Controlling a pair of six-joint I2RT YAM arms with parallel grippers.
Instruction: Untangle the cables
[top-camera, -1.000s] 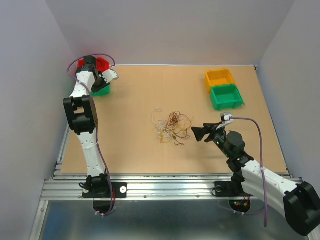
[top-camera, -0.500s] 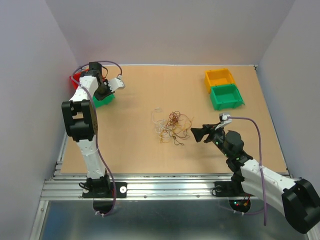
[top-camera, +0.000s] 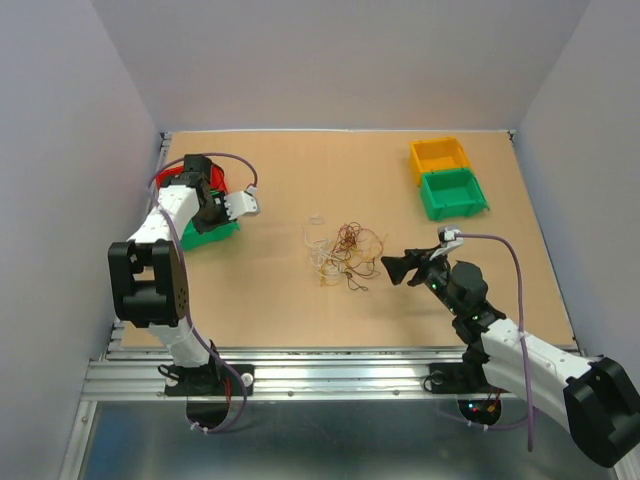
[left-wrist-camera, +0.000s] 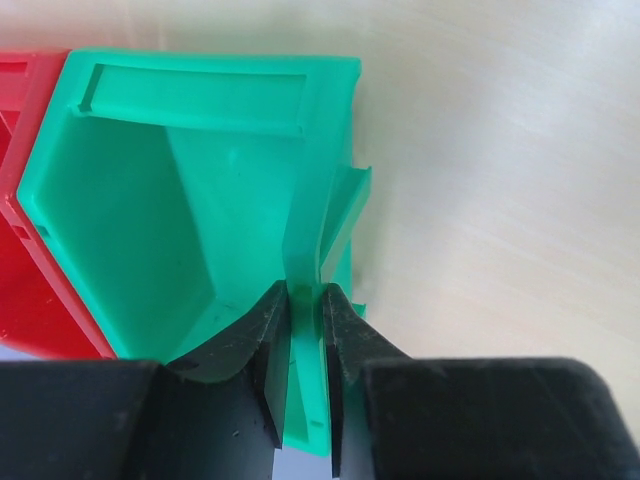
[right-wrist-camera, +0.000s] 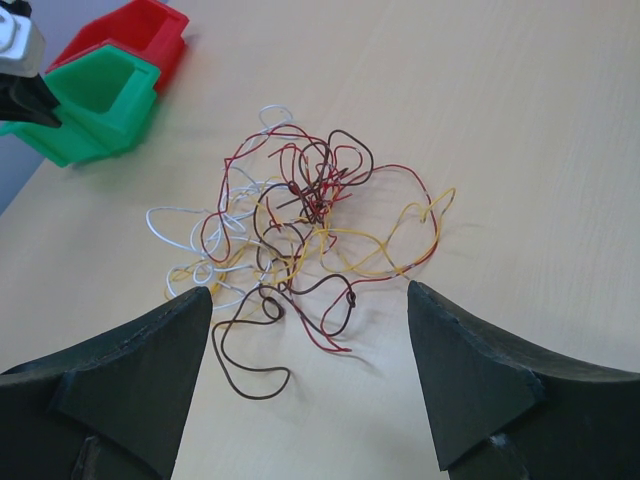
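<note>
Robot lab enclosure — plain grey walls (top-camera: 330, 60), aluminium mounting rail (top-camera: 340, 377).

Two green bins (right-wrist-camera: 95, 95) (top-camera: 453, 193), one red bin (right-wrist-camera: 140, 28), one orange bin (top-camera: 438, 155), one tangle of cables (right-wrist-camera: 300, 225).

My left arm (top-camera: 150, 285) rises from its base, folds at the elbow and reaches away from me, with the wrist tipped downward. My left pincer (left-wrist-camera: 305, 305) has its two black fingers (left-wrist-camera: 262, 340) drawn nearly together, pinching the thin wall of a green bin (left-wrist-camera: 150, 200) between them. My right arm (top-camera: 520, 350) stretches low, forward and to the left. My right pincer (right-wrist-camera: 308, 295) hangs just above the counter (top-camera: 300, 180), its fingers spread wide and gripping nothing.
</note>
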